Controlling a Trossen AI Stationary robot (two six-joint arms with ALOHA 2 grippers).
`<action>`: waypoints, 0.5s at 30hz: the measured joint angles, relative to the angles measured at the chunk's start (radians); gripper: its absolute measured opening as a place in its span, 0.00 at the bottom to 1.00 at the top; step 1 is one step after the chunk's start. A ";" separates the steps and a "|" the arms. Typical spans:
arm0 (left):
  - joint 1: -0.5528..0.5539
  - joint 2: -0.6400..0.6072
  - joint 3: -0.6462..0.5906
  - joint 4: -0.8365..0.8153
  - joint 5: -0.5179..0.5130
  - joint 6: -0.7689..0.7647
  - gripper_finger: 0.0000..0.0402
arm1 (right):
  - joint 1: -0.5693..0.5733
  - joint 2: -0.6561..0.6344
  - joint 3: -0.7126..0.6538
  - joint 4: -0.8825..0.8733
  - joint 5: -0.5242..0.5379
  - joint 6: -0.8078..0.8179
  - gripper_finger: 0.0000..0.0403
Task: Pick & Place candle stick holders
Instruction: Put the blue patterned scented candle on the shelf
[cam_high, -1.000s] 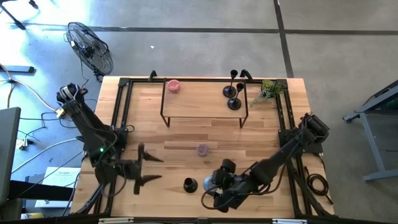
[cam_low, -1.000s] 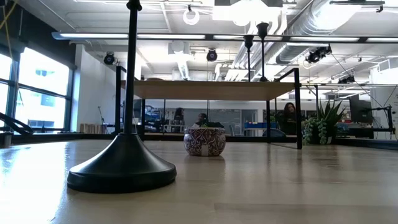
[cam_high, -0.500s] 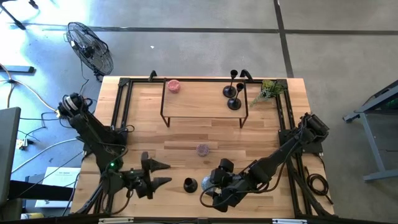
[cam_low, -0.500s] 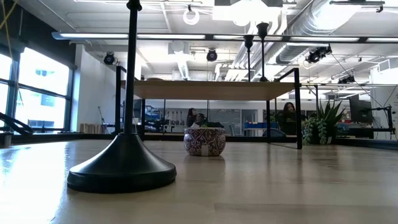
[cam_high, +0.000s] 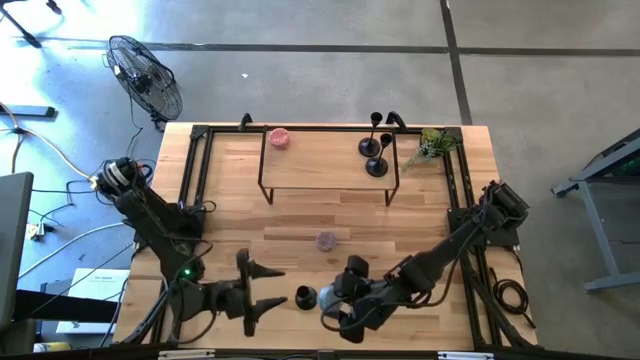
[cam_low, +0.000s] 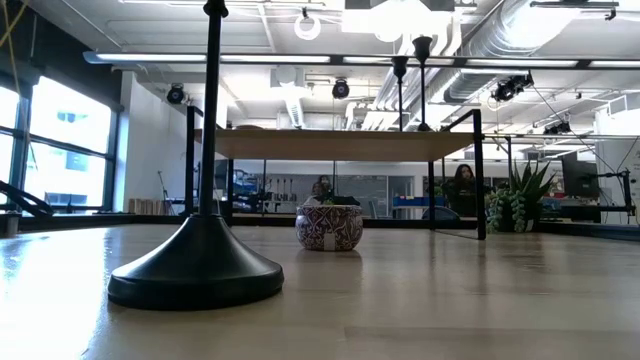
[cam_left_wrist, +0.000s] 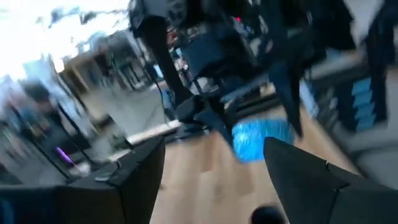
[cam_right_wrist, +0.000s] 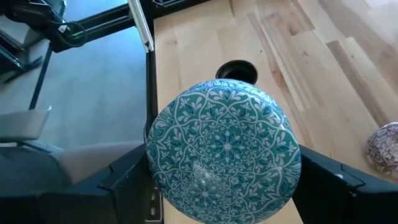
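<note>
high view has one candle holder (cam_high: 305, 296) standing near the front edge of the table (cam_high: 300, 215), between the two grippers; two more candle holders (cam_high: 373, 157) sit on the small raised shelf (cam_high: 325, 157) at the back. left gripper (cam_high: 268, 287) is just to the left of the front holder with its fingers spread and nothing in them; right gripper (cam_high: 335, 300) is just to its right, clamped around a blue patterned ball (cam_right_wrist: 225, 149). a small patterned pot (cam_high: 326, 240) sits mid-table, a plant (cam_high: 433, 146) at the back right corner.
</note>
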 joint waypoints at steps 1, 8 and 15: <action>0.001 0.000 0.012 -0.010 0.012 -0.043 0.67 | 0.000 0.000 0.000 0.000 0.008 -0.004 0.73; 0.030 0.000 0.033 -0.074 0.156 -0.228 0.67 | 0.000 0.000 0.000 0.002 0.027 -0.036 0.73; 0.120 0.000 0.033 -0.323 0.366 -0.558 0.67 | 0.000 0.000 0.000 0.033 0.018 -0.071 0.73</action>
